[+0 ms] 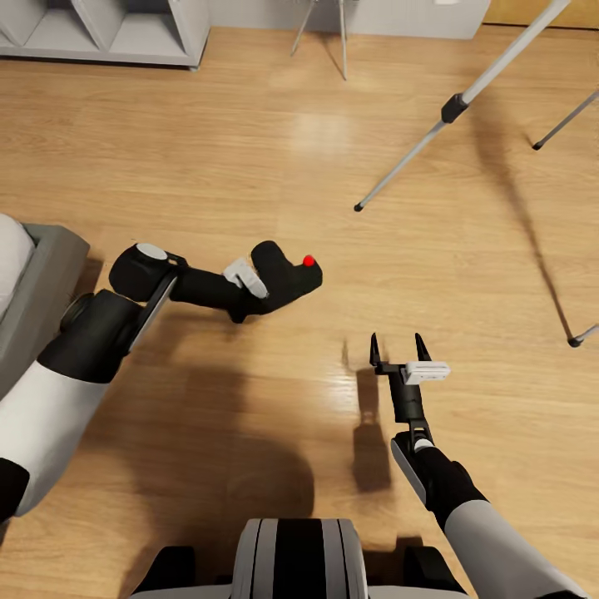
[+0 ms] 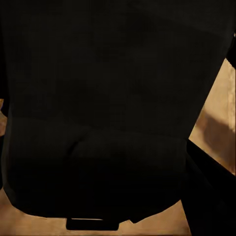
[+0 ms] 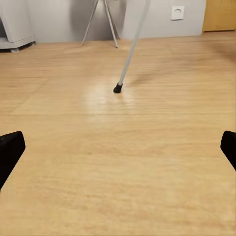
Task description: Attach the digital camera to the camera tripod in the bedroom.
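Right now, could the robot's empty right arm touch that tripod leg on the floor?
Probably yes: bare wooden floor lies between the right gripper, jaws open, and the nearest camera tripod foot, though it looks a stretch.

Head camera high above floor point(image 1: 249, 166)

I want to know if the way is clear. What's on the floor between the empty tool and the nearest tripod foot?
Nothing. In the right wrist view, bare wooden floor runs from the right tool to the camera tripod foot.
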Tool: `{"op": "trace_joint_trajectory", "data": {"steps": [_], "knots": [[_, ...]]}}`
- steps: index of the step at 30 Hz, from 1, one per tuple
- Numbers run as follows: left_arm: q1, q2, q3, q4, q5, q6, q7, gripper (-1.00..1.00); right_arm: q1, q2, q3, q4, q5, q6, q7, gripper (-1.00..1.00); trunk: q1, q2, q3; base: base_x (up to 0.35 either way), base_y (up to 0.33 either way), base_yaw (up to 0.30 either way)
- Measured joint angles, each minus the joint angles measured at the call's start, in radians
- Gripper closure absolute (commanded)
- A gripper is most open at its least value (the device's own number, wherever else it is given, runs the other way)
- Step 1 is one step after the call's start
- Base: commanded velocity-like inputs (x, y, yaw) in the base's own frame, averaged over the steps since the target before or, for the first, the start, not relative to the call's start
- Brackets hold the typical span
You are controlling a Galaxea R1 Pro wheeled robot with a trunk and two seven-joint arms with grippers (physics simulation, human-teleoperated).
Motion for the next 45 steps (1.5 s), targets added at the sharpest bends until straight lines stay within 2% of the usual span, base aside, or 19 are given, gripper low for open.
{"op": "trace_joint_trajectory", "data": {"steps": [1,7,12,23,45], "knots": [[0.0,0.003,0.0,-0.032,0.006,0.021,-0.051,1.0,0.0,0.0,0.0,0.0,0.0,0.0,0.0,-1.0,0.0,0.0,0.002,0.0,0.0,0.0],[0.0,0.005,0.001,-0.087,-0.001,0.046,-0.188,1.0,0.0,0.0,0.0,0.0,0.0,0.0,0.0,-1.0,0.0,0.0,0.011,0.0,0.0,0.0],[0.0,0.007,0.001,-0.094,-0.005,0.049,-0.222,1.0,0.0,0.0,0.0,0.0,-0.001,0.0,0.0,-1.0,0.0,0.0,0.019,0.0,0.0,0.0],[0.001,0.01,0.0,-0.089,-0.008,0.052,-0.235,1.0,0.0,0.0,0.0,-0.001,-0.001,0.0,0.0,-1.0,0.0,0.0,0.032,0.0,0.0,0.0],[0.01,0.023,0.0,-0.064,-0.006,0.054,-0.234,1.0,0.0,0.0,0.0,0.001,0.0,0.0,0.0,-1.0,-0.01,0.005,0.118,0.0,0.0,0.0]]}}
